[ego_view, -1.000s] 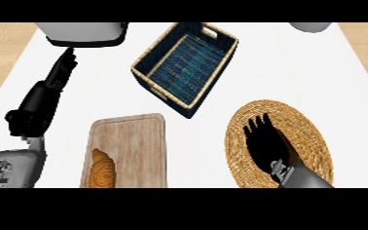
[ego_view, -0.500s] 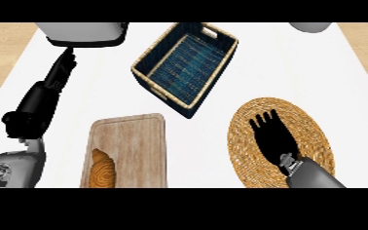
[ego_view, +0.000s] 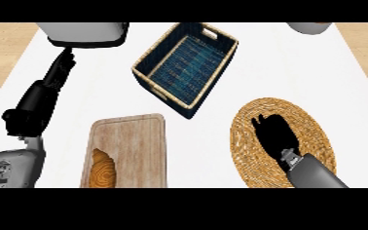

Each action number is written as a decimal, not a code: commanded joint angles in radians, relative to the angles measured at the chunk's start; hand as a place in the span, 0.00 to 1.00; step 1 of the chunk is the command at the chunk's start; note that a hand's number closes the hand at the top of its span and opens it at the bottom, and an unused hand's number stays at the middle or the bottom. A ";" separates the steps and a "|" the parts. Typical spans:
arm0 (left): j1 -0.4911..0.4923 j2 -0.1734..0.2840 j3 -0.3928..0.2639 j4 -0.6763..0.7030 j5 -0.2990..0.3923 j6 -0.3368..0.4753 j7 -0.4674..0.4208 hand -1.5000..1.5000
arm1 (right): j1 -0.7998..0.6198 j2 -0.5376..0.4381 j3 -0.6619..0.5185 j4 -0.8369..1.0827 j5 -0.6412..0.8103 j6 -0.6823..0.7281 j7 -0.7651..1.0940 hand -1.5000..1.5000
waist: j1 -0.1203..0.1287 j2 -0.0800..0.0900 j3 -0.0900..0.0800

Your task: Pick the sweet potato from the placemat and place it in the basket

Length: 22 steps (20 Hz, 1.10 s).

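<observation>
My right hand (ego_view: 277,137) is low over the middle of the round woven placemat (ego_view: 313,126) at the lower right, and its grey forearm comes in from the bottom edge. No sweet potato shows anywhere; the hand covers the centre of the mat. The basket (ego_view: 147,75), with a dark blue lining and a woven rim, lies tilted at the upper middle, well apart from the mat and with nothing in it. At the left edge my left hand (ego_view: 39,102) rests open with its fingers pointing up.
A wooden cutting board (ego_view: 133,146) lies at the lower left with a piece of bread (ego_view: 101,168) on its near corner. A grey appliance (ego_view: 82,33) stands at the top left and a pale bowl (ego_view: 310,27) at the top right.
The right forearm has swung slightly to the right while the hand has stayed over the centre of the placemat. The left hand has not moved.
</observation>
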 commanded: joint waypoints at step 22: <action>0.034 0.015 0.048 0.027 0.011 -0.027 -0.052 0.50 | 0.028 0.258 -0.764 -0.261 -0.232 -0.448 0.466 1.00 | -0.029 0.004 0.005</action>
